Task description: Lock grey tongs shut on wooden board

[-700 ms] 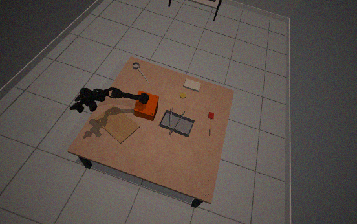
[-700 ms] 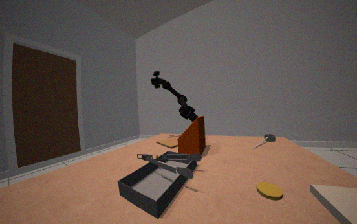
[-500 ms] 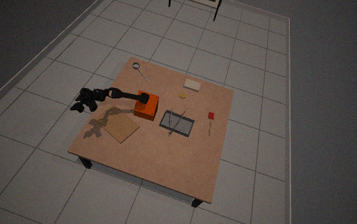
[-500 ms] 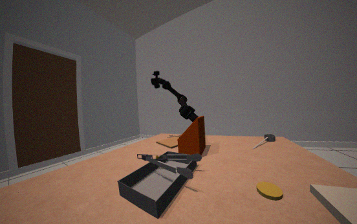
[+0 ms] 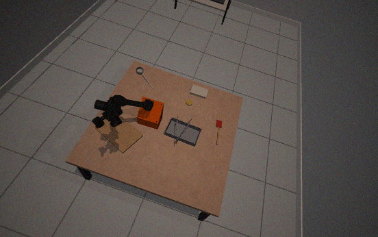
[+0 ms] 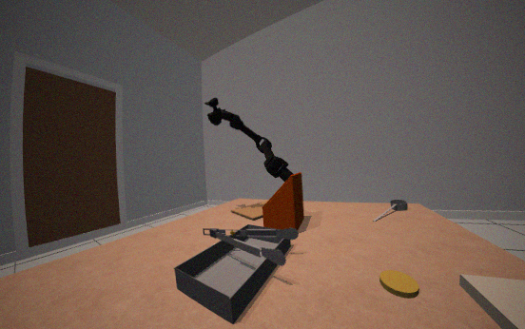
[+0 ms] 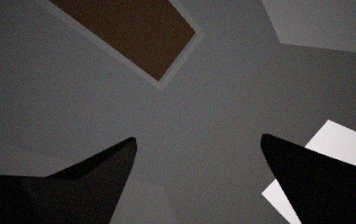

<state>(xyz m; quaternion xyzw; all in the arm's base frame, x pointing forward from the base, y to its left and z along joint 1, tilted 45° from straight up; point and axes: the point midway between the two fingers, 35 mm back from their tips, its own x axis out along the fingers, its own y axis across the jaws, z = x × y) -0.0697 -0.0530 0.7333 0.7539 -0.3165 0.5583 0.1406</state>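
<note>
From the top, the gripper (image 5: 107, 119) (image 6: 212, 103) (image 7: 197, 141) was near the wooden board (image 5: 128, 137) (image 6: 248, 213). The grey tongs (image 5: 184, 131) (image 6: 244, 244) were well apart from the gripper, past the orange block (image 5: 155, 113) (image 6: 285, 206). They lay across the roasting tin (image 5: 198, 137) (image 6: 204, 295) with their legs spread. A yellow disc (image 5: 189, 102) (image 6: 398, 283) was even farther from the gripper than the tin was.

From the side, the gripper was up high, and the tongs were way down below it on the tin. The board was lower than the gripper too.

From the wrist, the gripper was wide open and held nothing. A brown panel (image 7: 135, 30) showed out past its fingers.
</note>
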